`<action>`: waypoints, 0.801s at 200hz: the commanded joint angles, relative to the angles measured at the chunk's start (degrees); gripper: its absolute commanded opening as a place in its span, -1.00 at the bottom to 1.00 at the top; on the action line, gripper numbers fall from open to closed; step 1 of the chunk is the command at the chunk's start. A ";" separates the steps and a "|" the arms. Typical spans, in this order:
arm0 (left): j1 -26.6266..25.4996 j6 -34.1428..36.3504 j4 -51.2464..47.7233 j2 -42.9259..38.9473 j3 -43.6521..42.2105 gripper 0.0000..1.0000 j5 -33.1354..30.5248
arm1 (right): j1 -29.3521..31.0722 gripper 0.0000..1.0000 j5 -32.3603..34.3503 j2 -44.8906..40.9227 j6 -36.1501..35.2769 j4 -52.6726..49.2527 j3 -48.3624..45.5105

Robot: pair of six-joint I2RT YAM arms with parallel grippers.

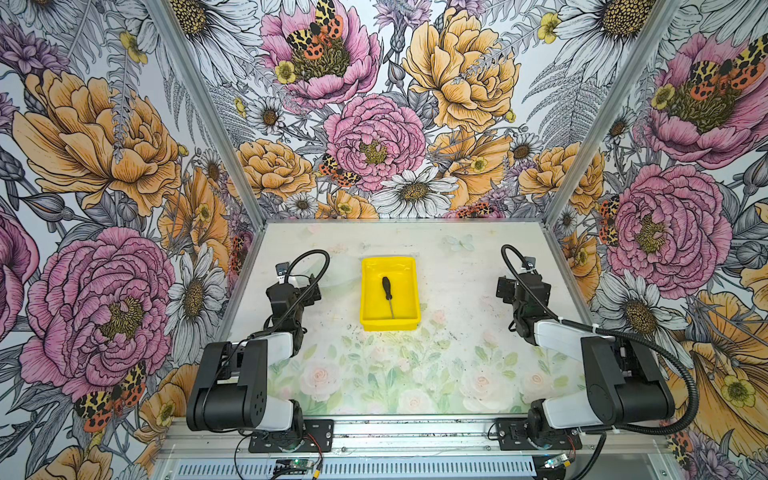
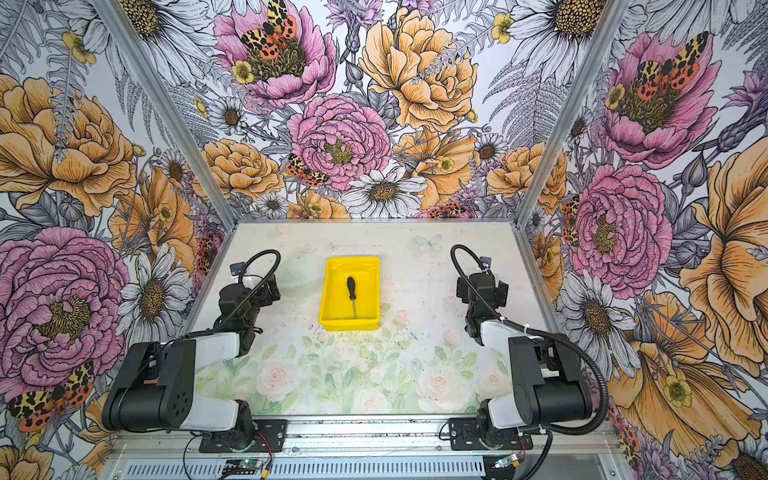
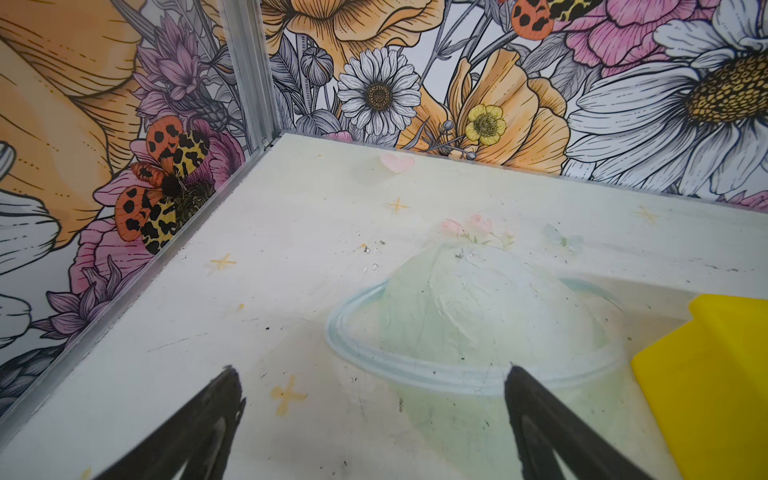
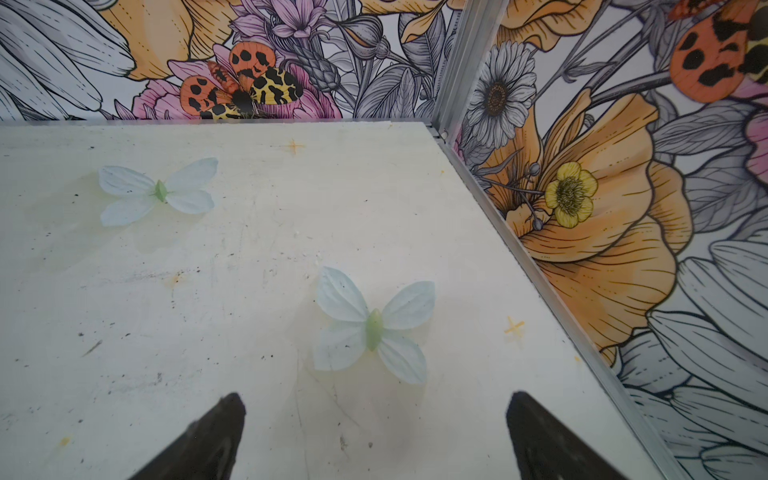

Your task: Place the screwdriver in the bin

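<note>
Looks finished from my end.
On the counter the bin sits central, reachable from both sides; left pincer and right pincer hang released and empty, clear of it, out of the way; the screwdriver lies flat inside, along its length.

Floral-papered walls enclose a pale, rose-printed tabletop.

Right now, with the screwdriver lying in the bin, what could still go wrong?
The open left gripper sits near the bin; a swing toward it could shove the bin. The bin is shallow, and the screwdriver has its tip by the near wall, so a hard knock might bounce it out. The right gripper, open, is well clear.
</note>
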 commanded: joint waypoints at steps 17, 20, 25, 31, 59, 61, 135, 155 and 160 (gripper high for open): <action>0.29 1.17 5.77 2.46 1.19 0.97 3.38 | -1.09 0.99 -1.54 0.77 1.20 1.38 2.07; 0.27 1.22 6.64 2.70 0.86 0.97 3.38 | -1.21 0.99 -1.56 0.76 1.31 1.41 2.06; 0.24 1.07 7.86 3.21 0.38 0.97 3.18 | -1.28 0.99 -1.61 0.72 1.41 1.39 2.11; 0.28 0.85 9.87 3.93 -0.46 0.97 2.93 | -1.45 0.99 -1.65 0.93 1.42 1.33 2.27; 0.12 1.39 14.68 5.45 -2.37 0.97 3.50 | -2.41 0.99 -2.60 2.41 1.28 1.35 3.60; 0.11 1.40 14.69 5.48 -2.29 0.97 3.41 | -2.47 0.99 -2.59 2.65 1.30 1.45 3.64; -1.94 2.51 13.95 5.70 -1.82 0.97 -1.48 | -3.12 0.99 -3.05 2.94 1.38 7.80 0.51; -2.17 2.55 13.89 5.70 -1.70 0.97 -1.78 | -3.22 0.99 -3.06 2.10 1.45 11.02 -1.67; -2.22 2.64 13.81 5.70 -1.73 0.97 -2.01 | -3.17 0.99 -3.06 2.08 1.43 11.30 -1.87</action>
